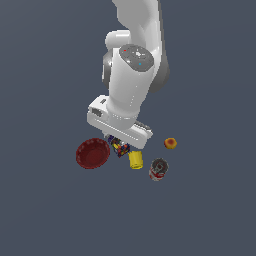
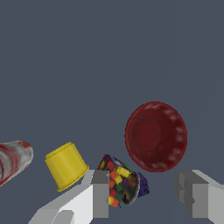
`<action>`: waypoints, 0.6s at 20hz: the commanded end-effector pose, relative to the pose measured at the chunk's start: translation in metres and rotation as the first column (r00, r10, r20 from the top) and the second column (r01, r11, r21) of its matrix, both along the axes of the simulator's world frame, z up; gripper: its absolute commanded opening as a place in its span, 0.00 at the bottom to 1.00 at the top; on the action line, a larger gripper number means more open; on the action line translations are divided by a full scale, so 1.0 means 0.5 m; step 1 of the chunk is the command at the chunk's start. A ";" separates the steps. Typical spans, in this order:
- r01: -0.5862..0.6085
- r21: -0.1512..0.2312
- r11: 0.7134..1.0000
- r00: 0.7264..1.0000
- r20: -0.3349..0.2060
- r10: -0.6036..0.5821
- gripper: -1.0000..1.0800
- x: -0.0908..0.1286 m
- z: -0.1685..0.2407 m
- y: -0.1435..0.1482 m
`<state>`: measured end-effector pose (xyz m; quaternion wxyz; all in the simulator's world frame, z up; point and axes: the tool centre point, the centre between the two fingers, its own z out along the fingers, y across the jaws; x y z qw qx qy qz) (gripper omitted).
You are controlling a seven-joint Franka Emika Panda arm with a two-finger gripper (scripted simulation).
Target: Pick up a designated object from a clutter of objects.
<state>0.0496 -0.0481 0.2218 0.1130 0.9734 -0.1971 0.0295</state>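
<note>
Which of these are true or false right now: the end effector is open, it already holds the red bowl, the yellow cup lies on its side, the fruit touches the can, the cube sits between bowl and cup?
1. The end effector is open. True.
2. It already holds the red bowl. False: the bowl rests on the surface, ungrasped, clear of both fingers.
3. The yellow cup lies on its side. True.
4. The fruit touches the can. False: a gap separates them.
5. The multicoloured cube sits between bowl and cup. True.
</note>
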 end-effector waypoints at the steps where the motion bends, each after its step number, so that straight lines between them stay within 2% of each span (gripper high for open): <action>1: 0.037 -0.032 0.999 0.999 0.010 -0.037 0.62 0.007 -0.026 -0.013; 12: 0.177 -0.156 0.972 0.983 0.080 -0.166 0.62 0.027 -0.140 -0.063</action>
